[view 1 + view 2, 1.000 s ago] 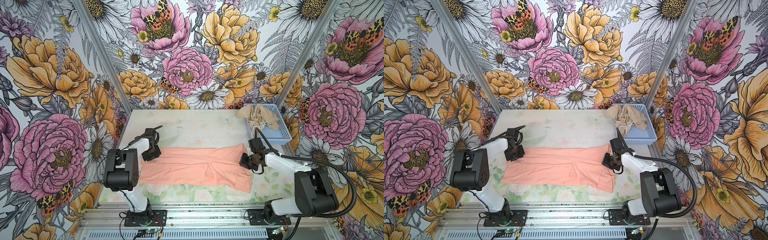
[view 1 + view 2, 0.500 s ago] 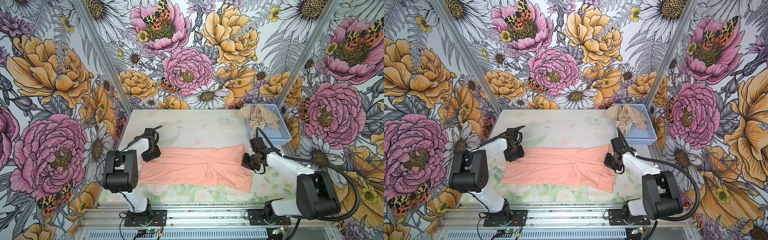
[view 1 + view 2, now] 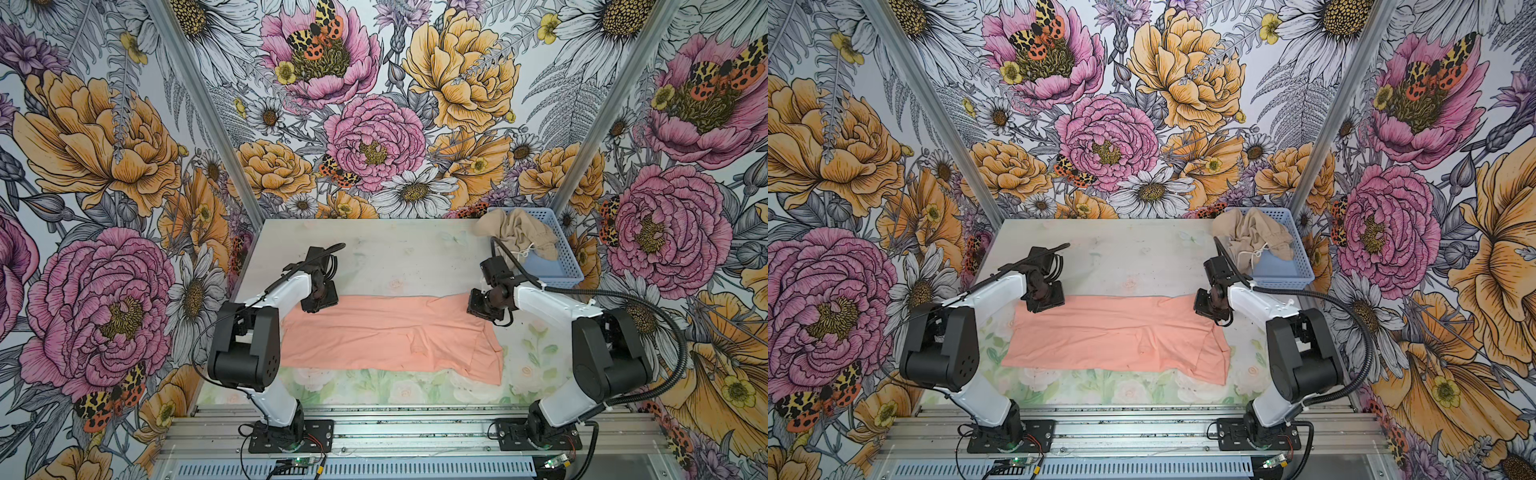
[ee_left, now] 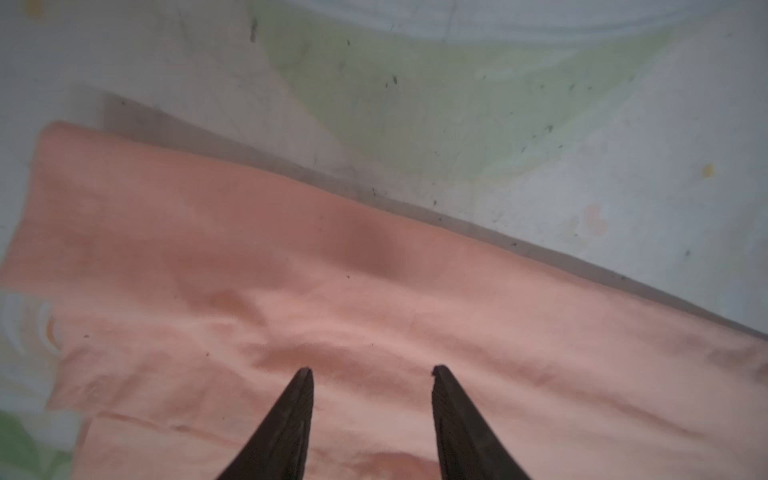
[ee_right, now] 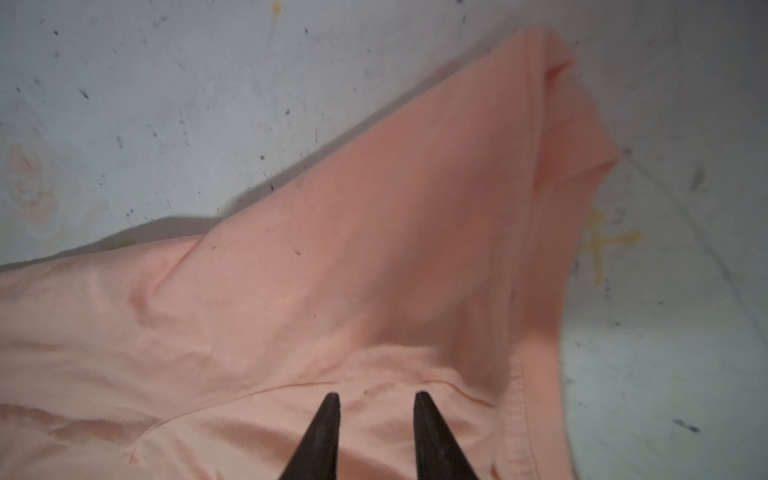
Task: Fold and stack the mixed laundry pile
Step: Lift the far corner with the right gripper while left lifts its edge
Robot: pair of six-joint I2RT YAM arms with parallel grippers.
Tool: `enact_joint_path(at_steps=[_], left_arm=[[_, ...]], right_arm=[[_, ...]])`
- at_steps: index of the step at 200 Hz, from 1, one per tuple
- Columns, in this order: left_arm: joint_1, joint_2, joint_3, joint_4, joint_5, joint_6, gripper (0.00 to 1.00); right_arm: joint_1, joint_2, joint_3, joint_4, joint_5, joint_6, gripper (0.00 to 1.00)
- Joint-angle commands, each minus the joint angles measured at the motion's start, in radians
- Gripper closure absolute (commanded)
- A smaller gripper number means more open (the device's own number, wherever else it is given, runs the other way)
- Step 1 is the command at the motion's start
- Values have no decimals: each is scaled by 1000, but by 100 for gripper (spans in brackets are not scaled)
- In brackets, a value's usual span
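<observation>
The salmon-peach T-shirt lies flat as a long band across the middle of the table, plain side up, with a flap hanging toward the front at its right end. My left gripper hovers over the shirt's far left corner. In the left wrist view it is open, with only cloth below. My right gripper is over the far right corner, open above the shirt. The beige garment with its white drawstring lies crumpled in the basket.
The light blue perforated basket stands at the table's far right corner, just behind my right arm. Flowered walls close the table in on three sides. Bare tabletop lies behind the shirt, and a narrower strip in front.
Both grippers have opened over the shirt's far corners; the right was shut a second ago. The shirt lies as before and the arms have risen and shifted a little way.
</observation>
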Motion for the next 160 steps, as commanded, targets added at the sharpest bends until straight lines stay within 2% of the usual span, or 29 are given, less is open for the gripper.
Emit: enact_joint_path(at_steps=[1, 37, 77, 103, 138, 160], left_arm=[[27, 40, -33, 19, 34, -21, 52], [133, 36, -89, 43, 16, -47, 55], [216, 1, -125, 44, 2, -53, 56], [223, -29, -156, 43, 33, -63, 51], [209, -92, -156, 26, 38, -58, 40], [174, -113, -117, -8, 5, -24, 36]], right_arm=[[29, 91, 61, 40, 54, -16, 67], [44, 239, 187, 54, 81, -46, 67], [53, 416, 425, 52, 57, -89, 67], [66, 562, 640, 34, 5, -124, 66], [94, 768, 999, -27, -87, -176, 65], [94, 792, 1129, -69, -82, -189, 64]])
